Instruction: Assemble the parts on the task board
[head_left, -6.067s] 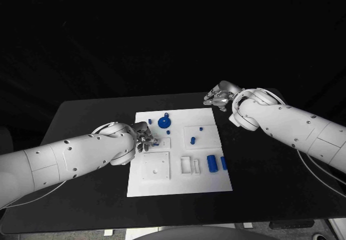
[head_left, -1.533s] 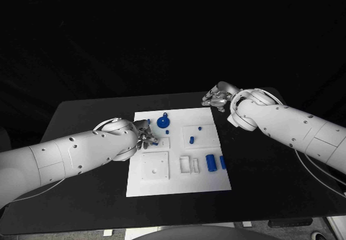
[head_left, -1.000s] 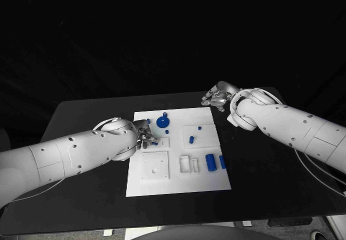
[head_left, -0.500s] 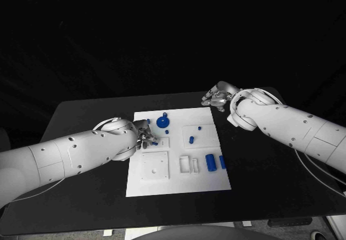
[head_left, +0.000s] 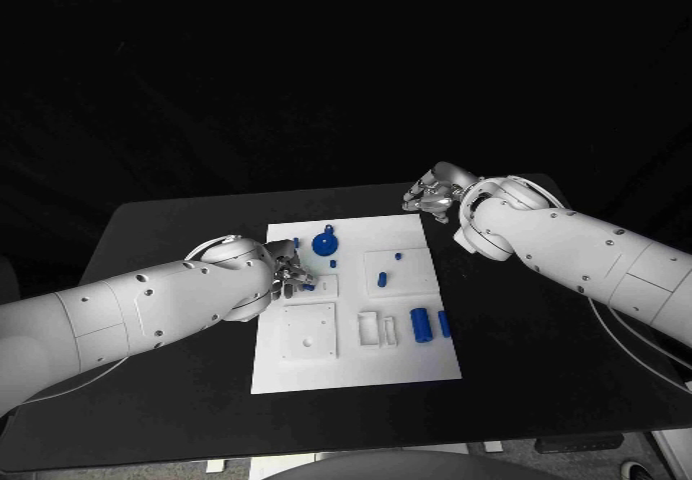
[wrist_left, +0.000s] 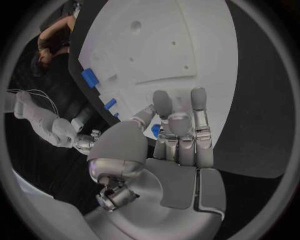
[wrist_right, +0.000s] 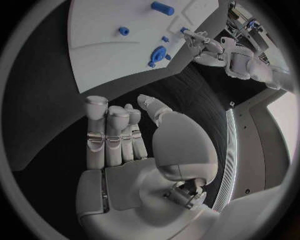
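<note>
Task board (head_left: 353, 355) lies flat mid-table on the black table (head_left: 173, 225), long side running away from the robot. Parts on it: a round blue disc part (head_left: 325, 243) with a small knob near the far left corner; a small blue peg (head_left: 333, 264) just nearer than the disc; a blue cylinder (head_left: 382, 279) standing in the raised square block on the right half, a tiny blue stub (head_left: 400, 257) beyond it. Nearer right: a larger blue cylinder (head_left: 421, 325) lying beside a thinner blue piece (head_left: 444, 323) at the board's right edge. White square plate (head_left: 310, 332) on the near left, small white upright pieces (head_left: 372, 329) beside it.

Left hand (head_left: 293, 272) sits over the board's left edge, fingers curled together around a small blue part (wrist_left: 155, 131); left wrist view shows the blue bit tucked between thumb and fingertips, mostly hidden, shape not readable. In the head view a blue speck shows at the fingertips, forearm covering the board edge behind it.

Right hand (head_left: 433, 195) hovers off the board past its far right corner, over bare table. Right wrist view: fingers (wrist_right: 109, 132) drawn side by side and bent, thumb apart, nothing in the palm. Same view catches the disc part (wrist_right: 159, 53) and the left hand (wrist_right: 206, 46) across the board
</note>
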